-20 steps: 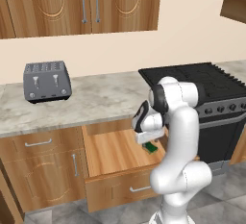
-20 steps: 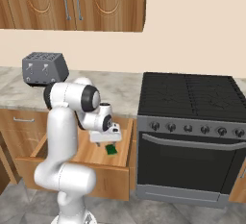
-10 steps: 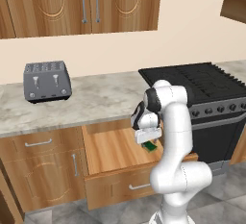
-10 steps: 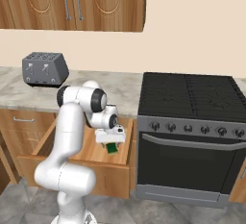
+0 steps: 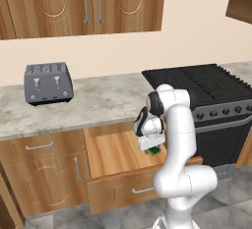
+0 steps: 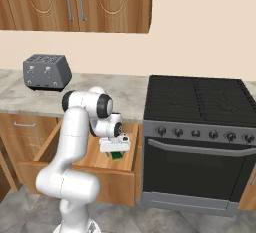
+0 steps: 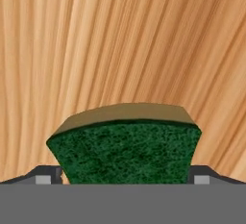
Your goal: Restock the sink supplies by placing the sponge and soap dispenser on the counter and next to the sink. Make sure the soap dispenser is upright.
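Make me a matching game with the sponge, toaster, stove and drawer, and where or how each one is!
Things:
1. sponge
2. toaster
3. stove
4. drawer

Places or states:
A. pulled open under the counter
B. on the counter, at the left
C. lying in the drawer, between the gripper's fingers
D. black, right of the drawer

Pairs: 1-C, 2-B, 3-D, 4-A

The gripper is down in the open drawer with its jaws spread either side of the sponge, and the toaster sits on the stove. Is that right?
Not quite: the toaster sits on the counter, left of the stove, as the left base view shows. The rest holds: the gripper is in the open drawer, jaws spread either side of the sponge.
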Available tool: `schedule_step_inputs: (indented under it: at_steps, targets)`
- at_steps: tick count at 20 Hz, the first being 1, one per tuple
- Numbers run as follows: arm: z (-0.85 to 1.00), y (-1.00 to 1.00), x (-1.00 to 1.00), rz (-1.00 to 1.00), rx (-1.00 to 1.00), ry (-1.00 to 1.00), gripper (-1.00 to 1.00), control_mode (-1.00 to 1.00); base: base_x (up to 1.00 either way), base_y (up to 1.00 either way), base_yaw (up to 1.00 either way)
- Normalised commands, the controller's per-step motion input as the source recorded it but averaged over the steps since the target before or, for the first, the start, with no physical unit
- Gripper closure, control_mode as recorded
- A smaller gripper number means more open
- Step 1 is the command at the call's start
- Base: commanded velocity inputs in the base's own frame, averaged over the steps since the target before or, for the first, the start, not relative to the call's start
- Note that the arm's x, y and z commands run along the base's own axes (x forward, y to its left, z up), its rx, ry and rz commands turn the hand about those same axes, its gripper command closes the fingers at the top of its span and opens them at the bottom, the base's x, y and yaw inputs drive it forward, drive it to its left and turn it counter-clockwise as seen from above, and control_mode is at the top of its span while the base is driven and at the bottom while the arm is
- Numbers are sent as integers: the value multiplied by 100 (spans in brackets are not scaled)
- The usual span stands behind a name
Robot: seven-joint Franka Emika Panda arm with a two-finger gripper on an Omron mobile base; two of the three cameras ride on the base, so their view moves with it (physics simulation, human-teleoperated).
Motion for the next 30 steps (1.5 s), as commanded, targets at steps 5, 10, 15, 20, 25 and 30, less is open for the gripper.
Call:
schedule_step_inputs:
  at_steps: [5,10,15,20,25,30]
  targets:
    - [-48,6,-28,7,-1,12,100,-100,0,0,0]
    - [-5,23,-43,11,0,1,100,-100,0,0,0]
    - [59,10,-34,7,0,-2,100,-100,0,0,0]
    - [100,0,-51,1,0,-9,100,-100,0,0,0]
    - [100,0,-62,0,0,-3,100,-100,0,0,0]
    - [100,0,-61,0,0,-2,100,-100,0,0,0]
